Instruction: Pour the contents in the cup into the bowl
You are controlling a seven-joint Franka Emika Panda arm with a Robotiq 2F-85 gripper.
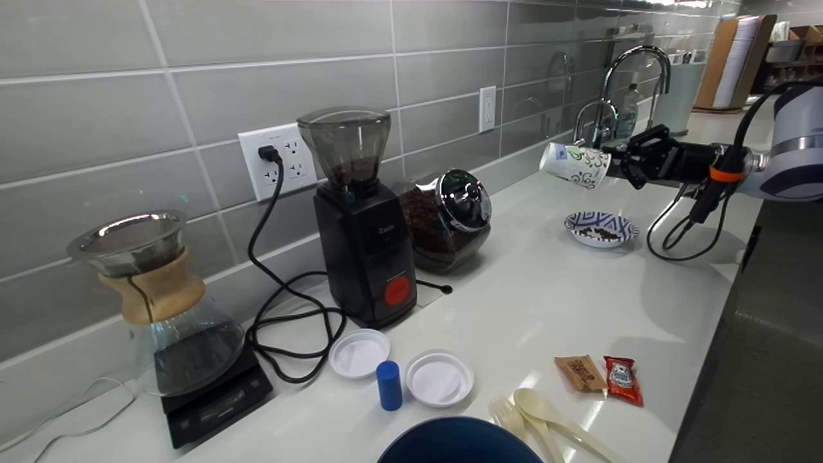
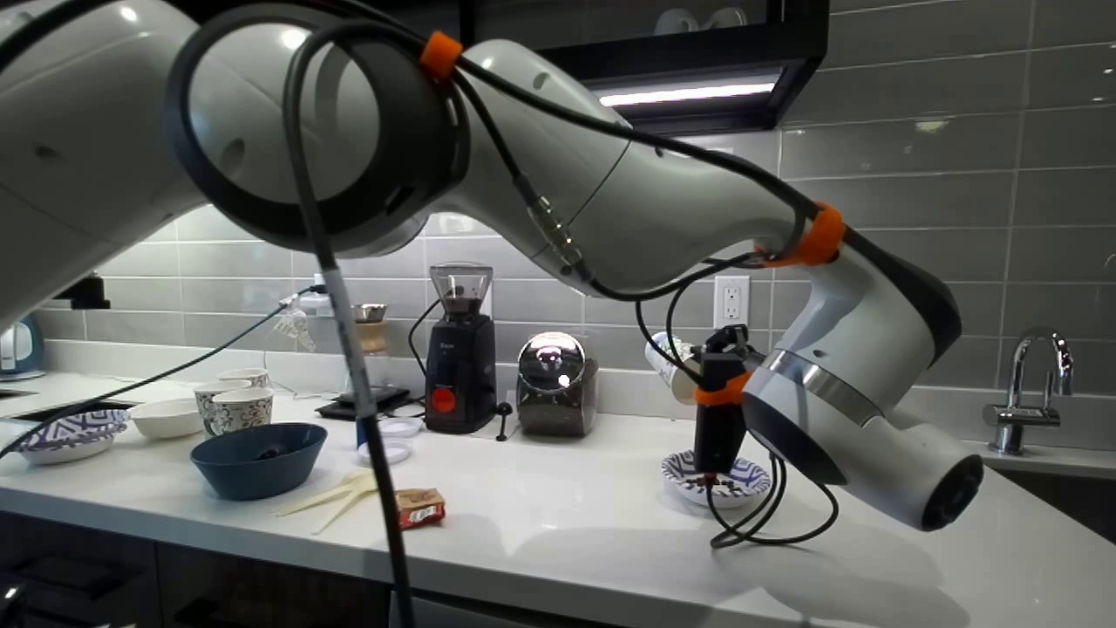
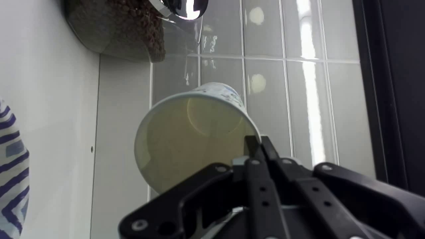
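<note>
The white patterned cup (image 1: 577, 166) is held on its side in the air, tilted, above the countertop. It also shows in an exterior view (image 2: 667, 366), partly behind the arm. In the wrist view its mouth (image 3: 196, 142) faces the camera and the visible inside looks empty; its lower part is hidden by the fingers. My gripper (image 3: 261, 142) is shut on the cup's rim, one finger inside and one outside. The small bowl with blue pattern (image 1: 618, 224) stands on the counter below, with dark bits in it. Its edge shows at the wrist view's left (image 3: 13, 166).
A bean jar (image 1: 437, 225) and black grinder (image 1: 366, 251) stand along the tiled wall. A tap (image 2: 1016, 392) is beyond the arm. The arm's cable (image 1: 681, 257) hangs beside the bowl. A dark-blue bowl (image 2: 257, 462), spare cups (image 2: 242, 410) and packets (image 1: 582, 373) are farther off.
</note>
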